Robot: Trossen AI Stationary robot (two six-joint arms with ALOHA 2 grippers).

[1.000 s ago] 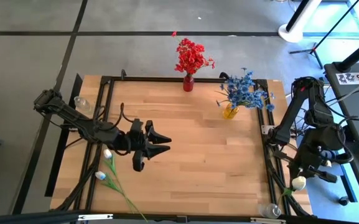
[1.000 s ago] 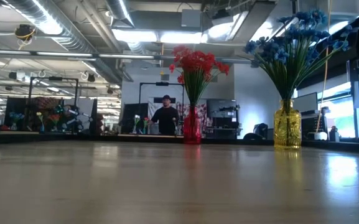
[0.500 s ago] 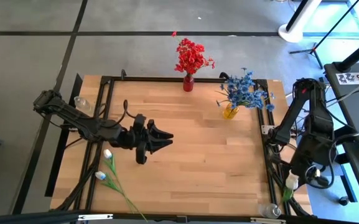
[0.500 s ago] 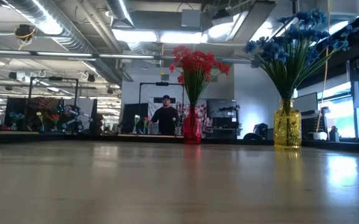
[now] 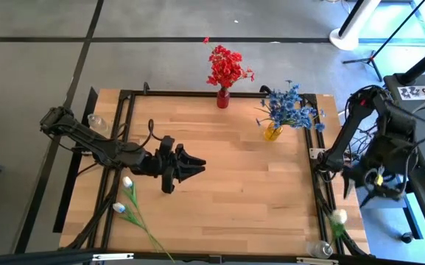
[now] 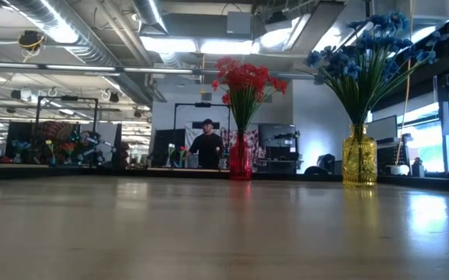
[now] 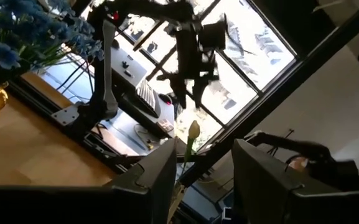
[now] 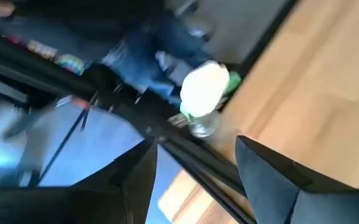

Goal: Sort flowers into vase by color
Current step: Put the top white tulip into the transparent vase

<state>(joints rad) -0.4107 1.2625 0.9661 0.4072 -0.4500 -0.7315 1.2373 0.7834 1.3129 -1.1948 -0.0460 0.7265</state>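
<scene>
The right tool [image 5: 367, 193] now hangs off the table's [image 5: 234, 177] right edge with its fingers [image 8: 272, 177] apart and nothing between them. A second ago it sat nearer the front corner, closed on a white flower; since then the arm has moved away from that corner. The white flower [image 5: 339, 217] it let go of now stands in a clear vase [image 5: 321, 249] at the front right corner; the right wrist view shows its white head [image 8: 205, 88] above the vase's rim, clear of the fingers. The left wrist view catches the same flower [image 7: 193, 130] with the right arm above it.

The left tool [image 5: 190, 168] hovers over the left middle of the table, fingers apart and empty, much as it was a second ago, only shifted slightly to the right. Two more white flowers [image 5: 127, 193] lie on the table at the front left, unmoved.

At the back edge, the red flowers [image 5: 227, 66] stand in a red vase [image 5: 223, 98] and the blue flowers [image 5: 293, 107] in a yellow vase [image 5: 272, 132], both unchanged. In the low view a person [image 6: 207, 146] stands far behind the table.
</scene>
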